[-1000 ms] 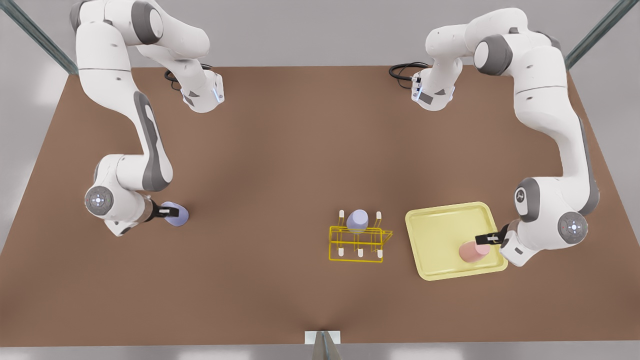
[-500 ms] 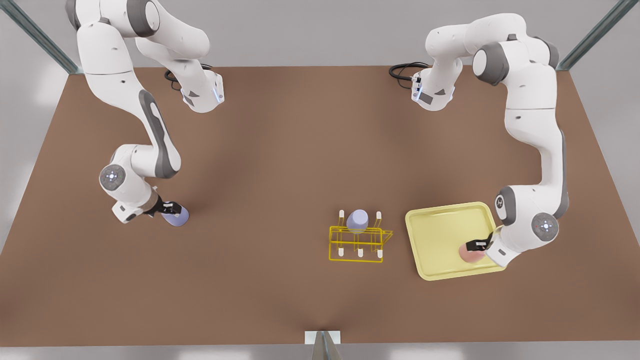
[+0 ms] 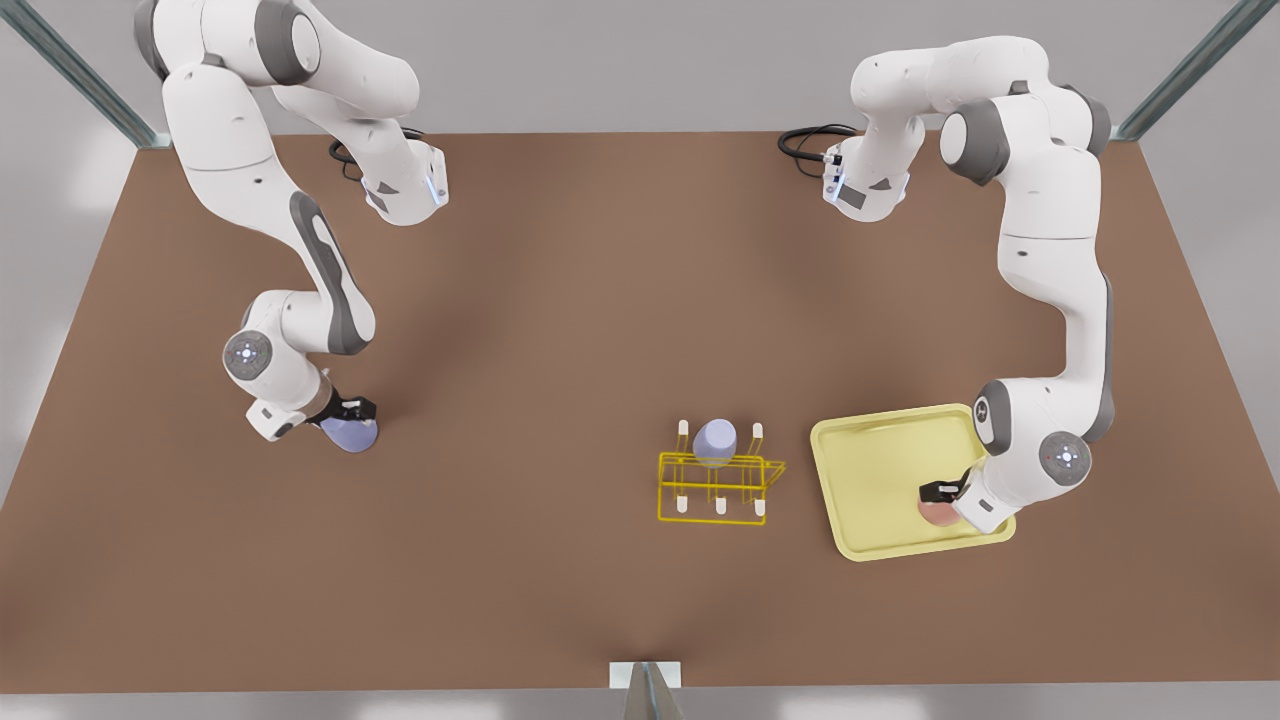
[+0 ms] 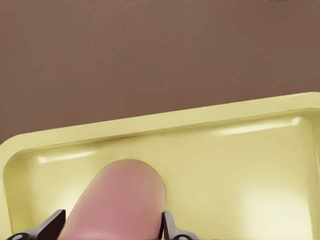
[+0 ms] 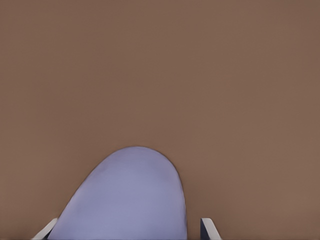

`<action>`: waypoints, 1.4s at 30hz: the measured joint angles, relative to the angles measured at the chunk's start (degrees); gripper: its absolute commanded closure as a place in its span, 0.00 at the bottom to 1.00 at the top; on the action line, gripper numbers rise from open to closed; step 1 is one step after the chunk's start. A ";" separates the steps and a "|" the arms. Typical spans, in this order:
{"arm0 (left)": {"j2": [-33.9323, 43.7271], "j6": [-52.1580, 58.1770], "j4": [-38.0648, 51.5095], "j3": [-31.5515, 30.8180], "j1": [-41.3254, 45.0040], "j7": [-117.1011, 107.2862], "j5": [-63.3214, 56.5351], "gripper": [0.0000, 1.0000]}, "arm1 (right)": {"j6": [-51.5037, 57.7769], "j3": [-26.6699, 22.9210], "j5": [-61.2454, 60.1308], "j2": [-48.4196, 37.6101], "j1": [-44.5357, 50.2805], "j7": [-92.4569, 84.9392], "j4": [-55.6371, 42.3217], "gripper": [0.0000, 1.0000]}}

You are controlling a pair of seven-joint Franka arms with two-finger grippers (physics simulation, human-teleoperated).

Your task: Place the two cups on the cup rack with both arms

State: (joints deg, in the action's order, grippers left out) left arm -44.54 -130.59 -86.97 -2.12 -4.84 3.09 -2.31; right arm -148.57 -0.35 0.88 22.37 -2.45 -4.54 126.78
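Cups here look small, light and rigid, with smooth tapered walls that could slide out of a loose pinch, so my judgement is that each wants a grip across the mid-body, not near the narrow end. The left gripper [image 3: 941,492] is spread around the pink cup [image 4: 116,200] on the yellow tray [image 3: 880,455], one finger close on each side, not visibly pressing. The right gripper [image 3: 352,412] likewise straddles a lavender cup [image 5: 127,197] on the table [image 3: 560,300], with a gap showing at one finger. The cup rack [image 3: 718,478] stands between them, a second lavender cup [image 3: 714,441] already on a peg.
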 measured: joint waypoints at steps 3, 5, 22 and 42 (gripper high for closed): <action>0.30 -0.14 -0.06 -0.05 0.10 -0.05 0.00 0.19 | -0.17 0.00 0.01 0.31 -0.06 -0.47 -0.27 0.00; 0.54 -0.19 -0.07 -0.07 0.25 -0.04 0.06 0.19 | -0.25 0.00 0.00 0.38 -0.08 -0.76 -0.38 0.02; 2.50 14.52 17.09 -7.30 11.25 -10.06 0.08 0.19 | -0.47 0.10 -0.29 1.18 -0.08 -2.50 -1.46 0.09; -4.64 16.84 28.63 -8.49 20.57 -23.51 2.49 0.00 | -0.02 0.24 -0.44 1.20 -0.53 -5.01 -1.81 0.19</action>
State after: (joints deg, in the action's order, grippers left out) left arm -49.18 -113.75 -58.34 -10.62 15.74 -20.42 0.18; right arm -148.59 -0.11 0.43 23.58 -2.98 -9.55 124.98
